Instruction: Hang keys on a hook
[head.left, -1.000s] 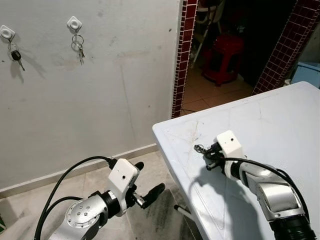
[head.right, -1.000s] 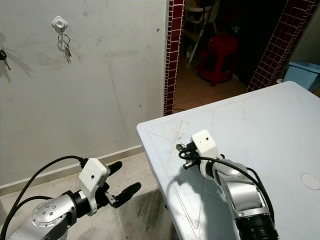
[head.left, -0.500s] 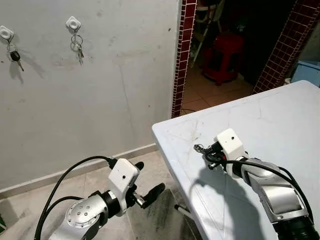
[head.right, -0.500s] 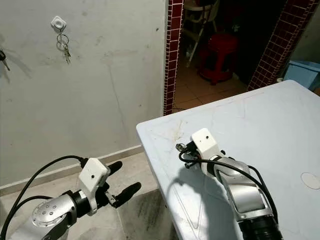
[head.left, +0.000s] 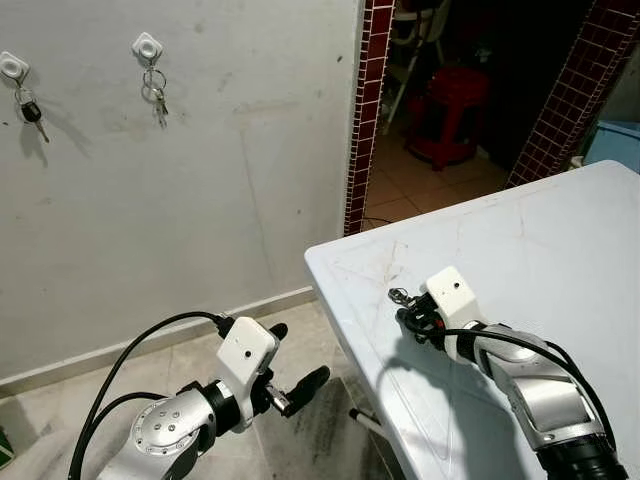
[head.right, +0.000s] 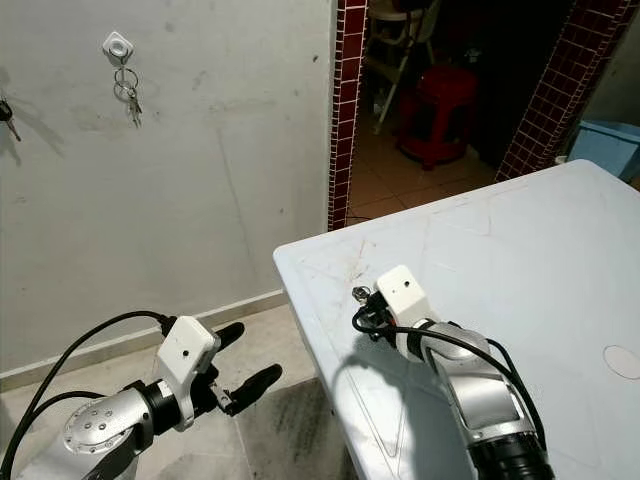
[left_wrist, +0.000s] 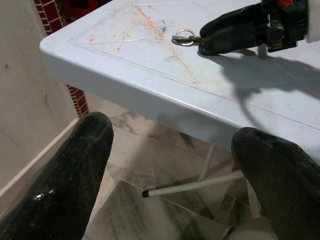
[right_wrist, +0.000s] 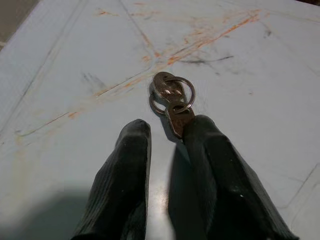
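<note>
Left eye view: the keys (head.left: 401, 296) lie on the desk (head.left: 540, 240) near its corner, the right gripper (head.left: 410, 318) at them; both wall hooks (head.left: 148, 46) already carry keys. Left wrist view: the left gripper (left_wrist: 175, 165), jaws spread wide, is idle beside the desk. Right wrist view: jaws slightly parted around the key, not yet clenched. Lifting and hanging are likely all still ahead.
</note>
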